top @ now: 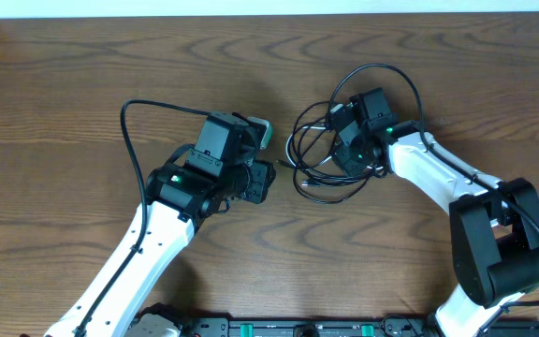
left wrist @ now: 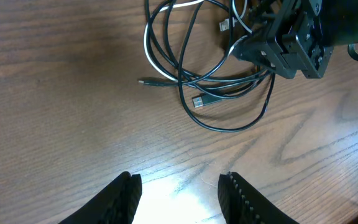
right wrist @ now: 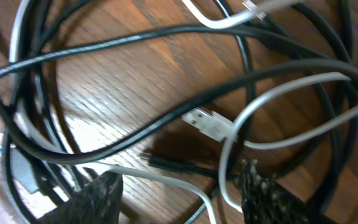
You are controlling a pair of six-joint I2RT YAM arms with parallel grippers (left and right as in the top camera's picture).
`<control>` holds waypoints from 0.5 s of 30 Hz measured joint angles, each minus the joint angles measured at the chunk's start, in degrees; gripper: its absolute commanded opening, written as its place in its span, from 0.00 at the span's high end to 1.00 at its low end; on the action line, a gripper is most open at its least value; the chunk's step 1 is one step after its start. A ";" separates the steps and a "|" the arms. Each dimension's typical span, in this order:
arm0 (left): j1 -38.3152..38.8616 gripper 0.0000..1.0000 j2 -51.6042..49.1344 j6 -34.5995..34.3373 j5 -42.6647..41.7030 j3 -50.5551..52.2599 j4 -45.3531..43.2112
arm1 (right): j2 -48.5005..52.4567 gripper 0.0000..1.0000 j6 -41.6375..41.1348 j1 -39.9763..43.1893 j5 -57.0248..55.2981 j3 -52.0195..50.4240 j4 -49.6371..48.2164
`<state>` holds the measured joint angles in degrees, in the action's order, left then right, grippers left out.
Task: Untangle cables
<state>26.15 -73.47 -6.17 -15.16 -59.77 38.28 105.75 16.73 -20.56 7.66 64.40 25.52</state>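
The cables (top: 316, 170) lie in a tangled pile of black and white loops on the wooden table, right of centre. My right gripper (top: 347, 142) is down in the pile, jaws apart. In the right wrist view, the right gripper (right wrist: 182, 177) straddles a white cable (right wrist: 229, 180) and a black one, with a white plug (right wrist: 207, 122) just ahead. My left gripper (top: 262, 178) hovers open to the left of the pile, holding nothing. The left wrist view shows the left gripper (left wrist: 180, 180) over bare wood, with the cables (left wrist: 229, 129) and right gripper (left wrist: 263, 46) further ahead.
The left arm's thick black wire (top: 131, 126) arcs out to the left. The right arm's own wire (top: 382, 68) loops above the pile. The table's far edge (top: 251, 15) runs along the top, and a black rail (top: 298, 328) lies at the near edge.
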 measured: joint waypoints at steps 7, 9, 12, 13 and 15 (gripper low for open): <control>0.00 0.54 0.00 -0.02 0.00 0.00 0.00 | 0.00 0.51 -0.72 -0.11 3.08 0.00 -0.57; 0.00 0.54 0.00 0.00 -0.02 0.00 0.00 | 0.00 0.51 -0.92 -0.39 3.34 -0.07 -0.87; 0.00 0.54 0.00 0.00 -0.02 0.00 0.00 | 0.00 0.54 -1.11 -1.11 3.56 -0.37 -1.46; 0.00 0.54 0.00 -0.02 0.00 0.00 0.00 | 0.00 0.54 -1.11 -1.36 3.69 -0.50 -1.55; 0.00 0.54 0.00 0.00 -0.02 0.00 -0.02 | 0.00 0.56 -1.14 -1.68 3.82 -0.81 -1.79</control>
<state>26.15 -73.47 -6.17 -15.18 -59.77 38.26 105.75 15.59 -22.24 11.49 63.59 23.73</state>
